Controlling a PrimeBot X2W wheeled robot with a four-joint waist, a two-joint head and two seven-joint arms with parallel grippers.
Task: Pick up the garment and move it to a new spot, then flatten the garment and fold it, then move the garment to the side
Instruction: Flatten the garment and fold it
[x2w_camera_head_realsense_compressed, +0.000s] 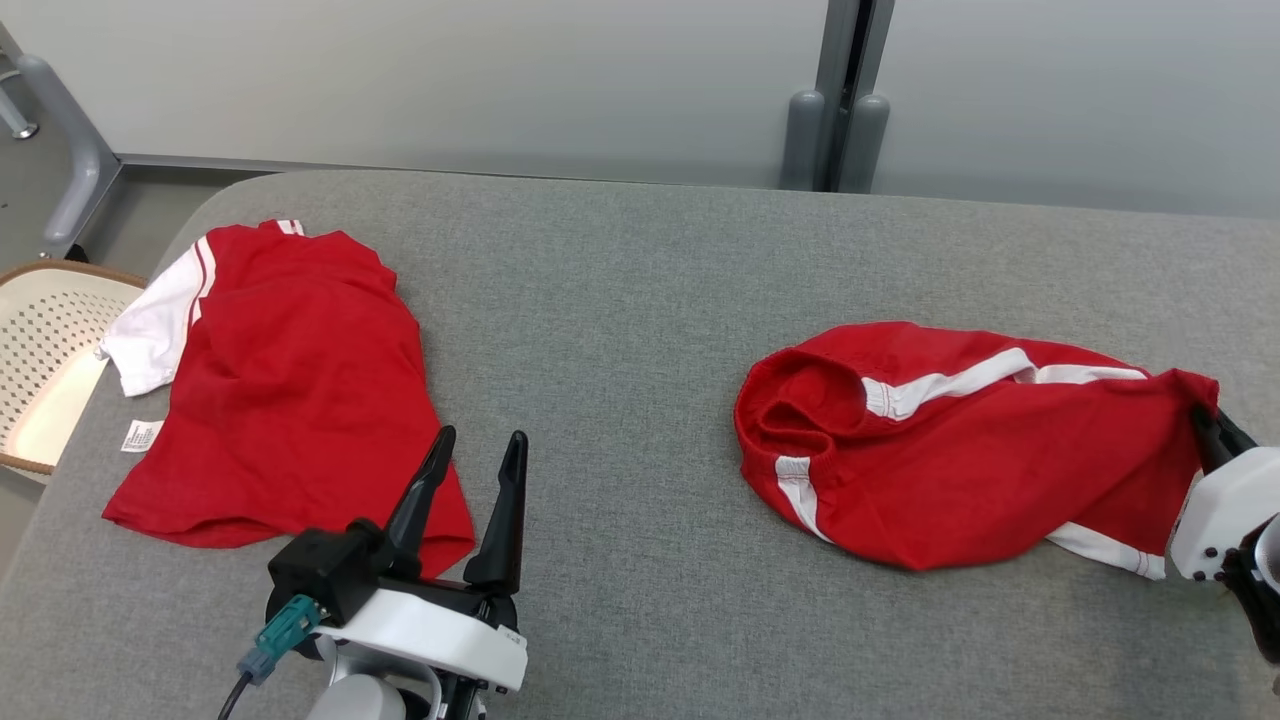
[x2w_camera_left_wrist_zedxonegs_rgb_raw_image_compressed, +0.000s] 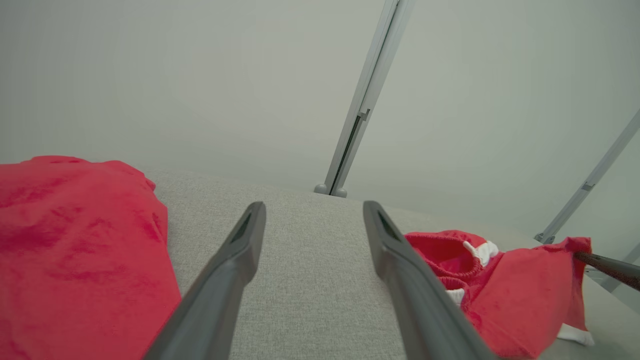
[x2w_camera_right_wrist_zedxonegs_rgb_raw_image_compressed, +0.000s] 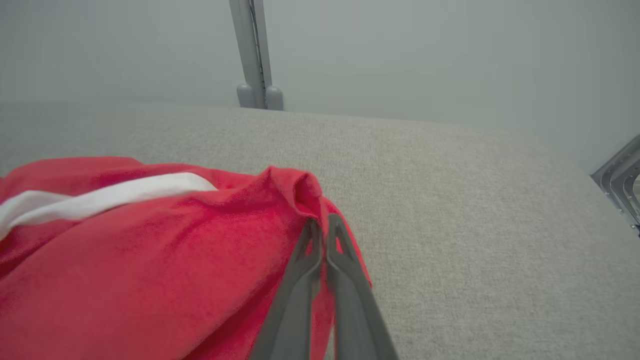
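Where the red shorts (x2w_camera_head_realsense_compressed: 960, 450) lie bunched by the worktop's (x2w_camera_head_realsense_compressed: 620, 330) right edge, the right tool (x2w_camera_right_wrist_zedxonegs_rgb_raw_image_compressed: 321, 226) is clenched on their right end. The left tool (x2w_camera_head_realsense_compressed: 481, 436), released, hovers near the front edge by a red shirt (x2w_camera_head_realsense_compressed: 290, 380) at the left edge.

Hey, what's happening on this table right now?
The robot's right tool is shut on one end of the red shorts, which lie crumpled on the grey table. Its left tool is open and holds nothing, near the hem of a red T-shirt lying at the table's left.
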